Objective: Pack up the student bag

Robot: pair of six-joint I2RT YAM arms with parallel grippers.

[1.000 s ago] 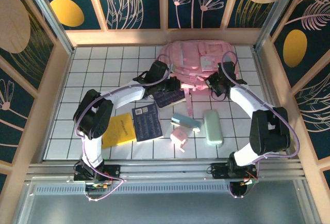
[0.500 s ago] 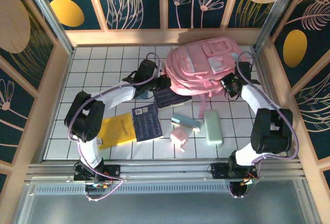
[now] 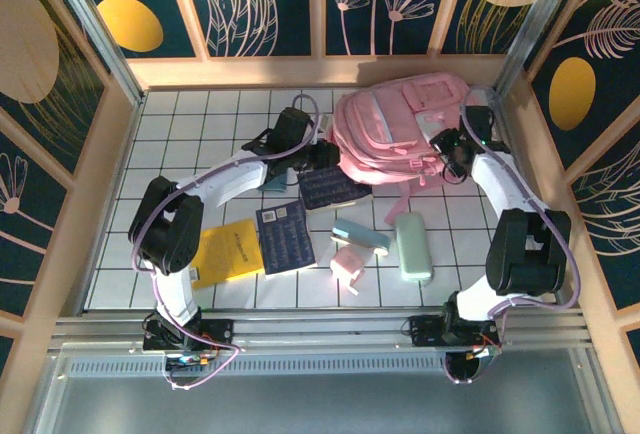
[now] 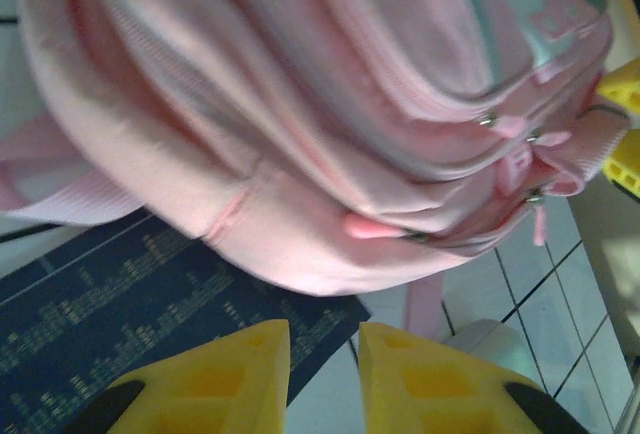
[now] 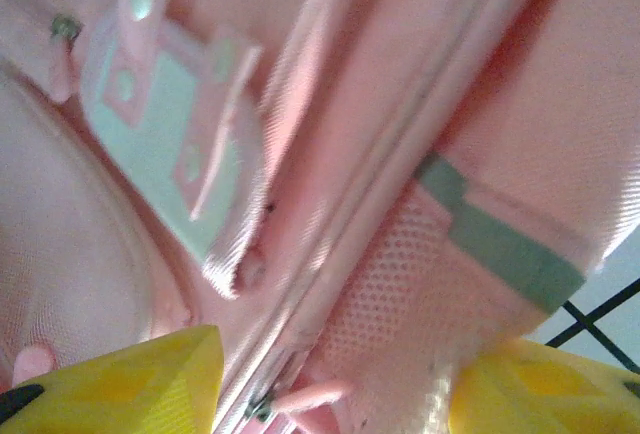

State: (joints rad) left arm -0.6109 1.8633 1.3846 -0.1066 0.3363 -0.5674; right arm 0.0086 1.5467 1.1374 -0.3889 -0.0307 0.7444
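From above, the student bag (image 3: 395, 124) lies at the tabletop's (image 3: 190, 124) far right, my left hand (image 3: 322, 157) at its near-left edge and my right hand (image 3: 447, 146) at its right side. My left wrist view adds that this hand's fingers (image 4: 210, 374) stand a narrow gap apart, holding nothing. My right wrist view shows that hand spread wide, the bag's mesh side pocket (image 5: 400, 294) between its tips. Whether they touch it I cannot tell.

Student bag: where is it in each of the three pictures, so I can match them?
Top external: the student bag lies far right on the table, upper right of centre.
Left wrist: the student bag spans the upper part, above a dark blue booklet.
Right wrist: the student bag, close up, left edge to lower right.
Shared landmark: white tiled table, lower right in both wrist views.
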